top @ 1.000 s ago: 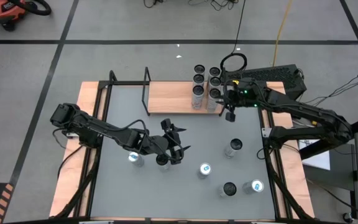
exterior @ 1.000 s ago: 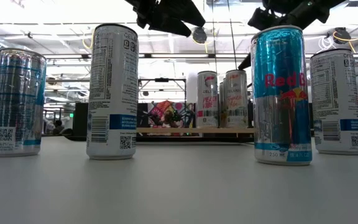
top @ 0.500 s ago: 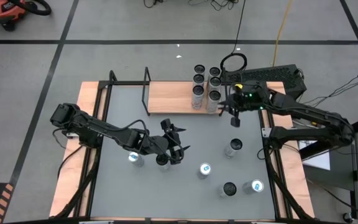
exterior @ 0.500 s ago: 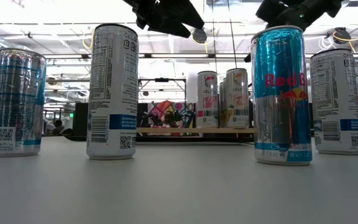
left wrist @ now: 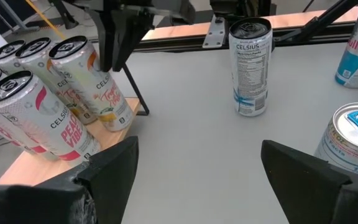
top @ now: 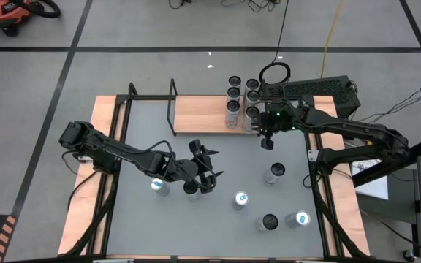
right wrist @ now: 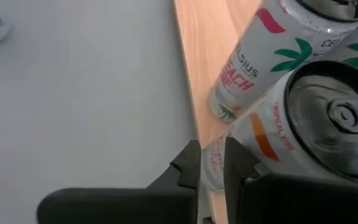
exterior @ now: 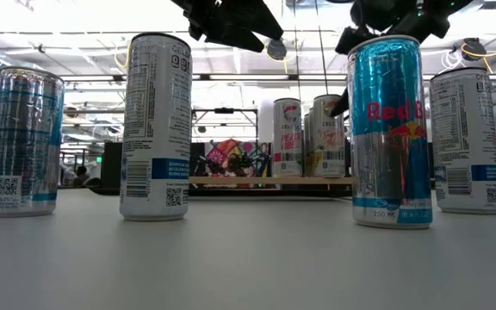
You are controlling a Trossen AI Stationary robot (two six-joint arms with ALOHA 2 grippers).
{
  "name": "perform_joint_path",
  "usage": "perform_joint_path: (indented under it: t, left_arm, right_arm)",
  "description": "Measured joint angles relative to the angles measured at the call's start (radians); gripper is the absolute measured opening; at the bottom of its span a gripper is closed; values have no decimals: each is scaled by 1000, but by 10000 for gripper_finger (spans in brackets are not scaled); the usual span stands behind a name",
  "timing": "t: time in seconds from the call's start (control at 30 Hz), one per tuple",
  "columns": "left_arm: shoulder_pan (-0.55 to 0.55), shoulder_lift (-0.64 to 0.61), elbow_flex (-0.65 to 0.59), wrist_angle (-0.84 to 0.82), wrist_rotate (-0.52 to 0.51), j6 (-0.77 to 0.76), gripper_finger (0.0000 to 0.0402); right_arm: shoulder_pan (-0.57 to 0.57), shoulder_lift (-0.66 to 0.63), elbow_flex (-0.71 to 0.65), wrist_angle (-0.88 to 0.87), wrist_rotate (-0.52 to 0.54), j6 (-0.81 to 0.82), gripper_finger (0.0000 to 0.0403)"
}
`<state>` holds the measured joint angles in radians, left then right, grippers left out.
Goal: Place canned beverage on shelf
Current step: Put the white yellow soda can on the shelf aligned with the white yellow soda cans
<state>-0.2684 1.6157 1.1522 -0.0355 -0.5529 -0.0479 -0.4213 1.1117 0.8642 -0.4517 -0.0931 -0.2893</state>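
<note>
Light-wood shelf [top: 203, 114] carries slim aluminium cans [top: 233, 107]; right gripper [top: 267, 140] jaws closed, left gripper [top: 209, 177] jaws spread.

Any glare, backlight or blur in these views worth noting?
Low view: bright ceiling lights backlight the table cans, room behind washed out. Right wrist view: the nearest shelf can is soft, too close. High view: evenly lit, small glints on can tops.

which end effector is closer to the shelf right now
Right. The right end effector hangs shut just off the shelf's front edge by the cans. The left end effector sits open farther out over the table's middle.
</note>
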Motion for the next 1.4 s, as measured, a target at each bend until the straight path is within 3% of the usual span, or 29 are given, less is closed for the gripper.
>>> perform_joint_path:
  t: [1.4]
  left_arm:
    - [0, 0, 0, -5, 0, 1, 334]
  right_arm:
    - [-4, 43, 2, 81, 98, -45, 0]
